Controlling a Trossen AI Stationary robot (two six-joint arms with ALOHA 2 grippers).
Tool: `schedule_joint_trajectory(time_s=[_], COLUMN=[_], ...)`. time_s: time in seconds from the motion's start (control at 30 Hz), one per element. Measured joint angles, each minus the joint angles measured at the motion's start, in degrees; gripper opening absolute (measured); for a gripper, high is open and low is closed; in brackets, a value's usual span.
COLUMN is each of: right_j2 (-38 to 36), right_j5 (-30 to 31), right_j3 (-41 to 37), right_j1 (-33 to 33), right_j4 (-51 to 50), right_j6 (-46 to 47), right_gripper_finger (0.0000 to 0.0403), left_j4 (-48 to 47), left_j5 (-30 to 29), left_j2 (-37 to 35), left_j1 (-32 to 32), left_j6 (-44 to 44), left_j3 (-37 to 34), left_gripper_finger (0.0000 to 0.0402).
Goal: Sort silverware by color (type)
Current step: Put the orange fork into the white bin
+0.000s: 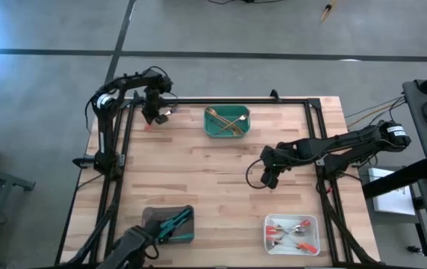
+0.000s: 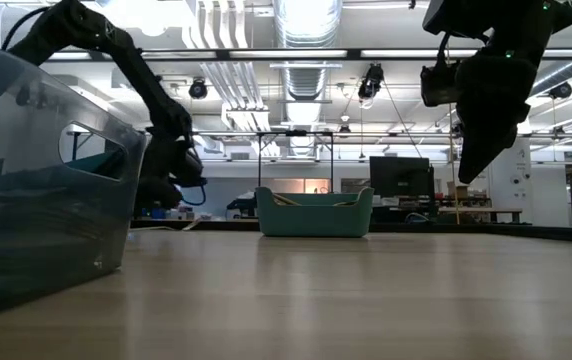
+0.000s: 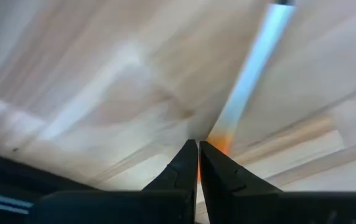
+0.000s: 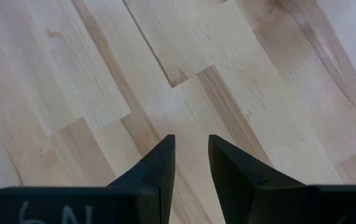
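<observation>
Three trays sit on the wooden tabletop (image 1: pixel 198 161), and we see the silverware sorted among them: gold pieces (image 1: pixel 225 119) in the green tray (image 1: pixel 227 122) at the far edge, teal-handled pieces (image 1: pixel 175 223) in the grey tray (image 1: pixel 170 224) at the near left, and red-orange-handled pieces (image 1: pixel 294 233) in the white tray (image 1: pixel 292 234) at the near right. Our left tool (image 1: pixel 154 113) is at the far left corner, just left of the green tray, its fingers (image 3: pixel 184 171) pressed together on a thin utensil (image 3: pixel 252 68) with a red-orange handle and a pale shaft. Our right tool (image 1: pixel 269 179) hangs above bare wood near the middle right of the tabletop, between the green and white trays, its fingers (image 4: pixel 159 168) spread with nothing between them.
</observation>
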Motion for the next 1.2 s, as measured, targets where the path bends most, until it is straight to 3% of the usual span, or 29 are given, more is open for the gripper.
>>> schedule_joint_trajectory(time_s=[0.67,1.2], right_j2=[0.00,0.01], right_j5=[0.00,-0.05], right_j3=[0.00,0.00], right_j1=[-0.20,-0.72], right_j4=[0.02,-0.02], right_j6=[-0.13,-1.53], right_gripper_finger=[0.0089,0.0089], left_j4=[3.00,2.58], left_j5=[4.80,9.05], left_j2=[-0.17,-4.19], left_j1=[-20.53,-19.46], left_j6=[0.25,-3.07], left_j3=[-0.05,0.40], left_gripper_finger=[0.0000,0.0015])
